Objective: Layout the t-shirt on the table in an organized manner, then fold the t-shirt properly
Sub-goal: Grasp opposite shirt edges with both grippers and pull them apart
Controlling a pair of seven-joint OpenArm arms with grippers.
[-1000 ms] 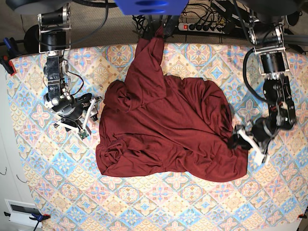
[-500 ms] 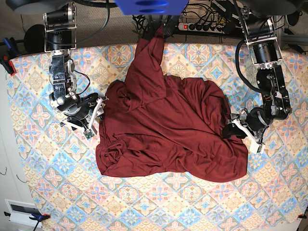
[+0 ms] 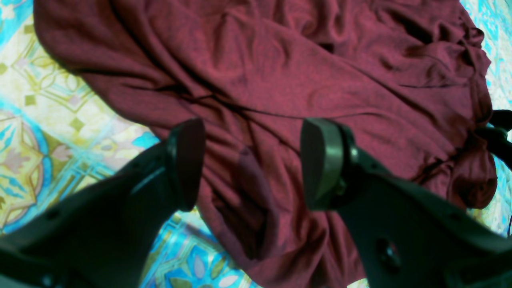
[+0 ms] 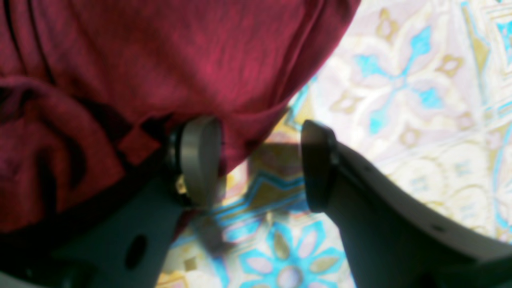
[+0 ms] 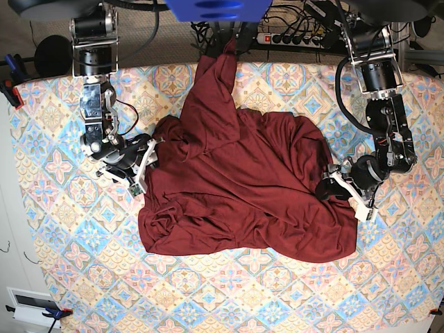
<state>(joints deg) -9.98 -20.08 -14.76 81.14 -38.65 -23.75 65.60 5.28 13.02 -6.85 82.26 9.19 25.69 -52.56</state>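
- The t-shirt lay rumpled across the middle of the table in the base view, one long part reaching up to the top edge of the frame, where it ran under a blue object and we lost its end.
- We could not make out collar, hem or sleeves with any confidence (the folds overlapped too much).
- The left gripper sat at the shirt's edge on the right of the base view; from there its tips merged with dark cloth.
- Its wrist camera showed more: the left gripper stood with its jaws well apart over the maroon fabric, a raised fold between them, and nothing pinched that we could see.
- At the far right edge of that wrist view a dark shape was cut off, and we could not name it.
- The right gripper was at the shirt's edge on the left of the base view.
- In its wrist view the right gripper was spread wide, one finger partly under or against the cloth's edge (we could not tell which), the other over bare patterned table.
- That wrist picture was blurred, so fine folds were lost.
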